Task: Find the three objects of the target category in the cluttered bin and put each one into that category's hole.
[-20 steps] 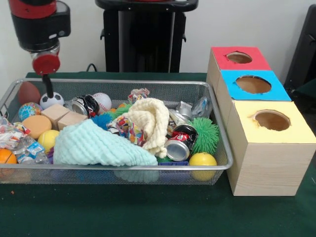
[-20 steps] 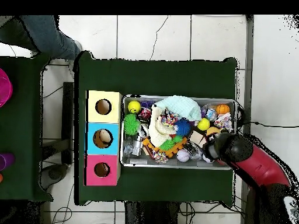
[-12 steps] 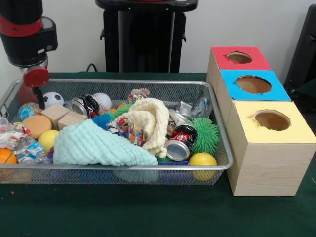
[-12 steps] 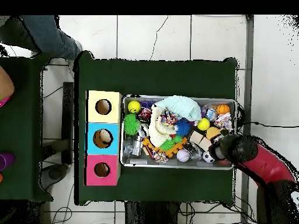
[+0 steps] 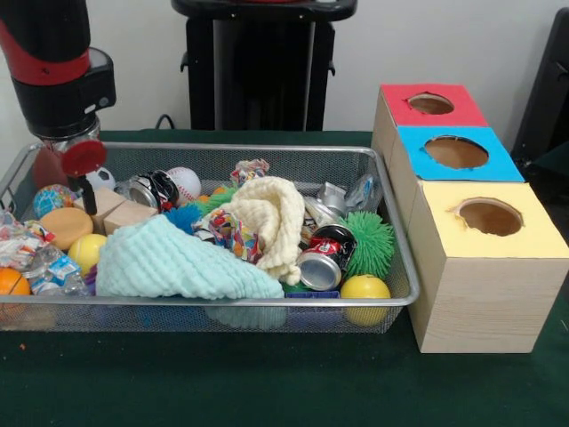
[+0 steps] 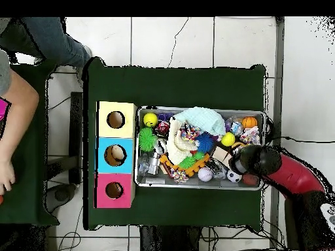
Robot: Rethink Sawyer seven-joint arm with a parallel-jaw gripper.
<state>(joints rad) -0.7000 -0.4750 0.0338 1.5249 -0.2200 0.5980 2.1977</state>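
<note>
A wire mesh bin [image 5: 391,298] holds mixed clutter: a baseball [image 5: 185,181], a small soccer ball [image 5: 100,176], yellow balls [image 5: 365,287] [image 5: 86,251], an orange ball [image 5: 11,281], crushed cans [image 5: 322,261], two wooden blocks [image 5: 116,210], a mint cloth [image 5: 178,262] and a cream cloth [image 5: 274,216]. My gripper [image 5: 88,189] hangs at the bin's far left, just above the wooden blocks and beside the soccer ball. In the overhead view the gripper [image 6: 237,161] sits over the blocks [image 6: 222,155]. Nothing is seen held.
Three wooden boxes stand right of the bin, with a red top [image 5: 431,105], a blue top [image 5: 456,153] and a yellow top [image 5: 490,218], each with a round hole. A green spiky ball [image 5: 372,240] lies by the bin's right wall. A person's arm [image 6: 16,124] shows at the overhead view's left edge.
The gripper has come down lower into the bin's far-left corner, swinging left and then back right over the wooden blocks. A person's arm has come into the overhead view.
</note>
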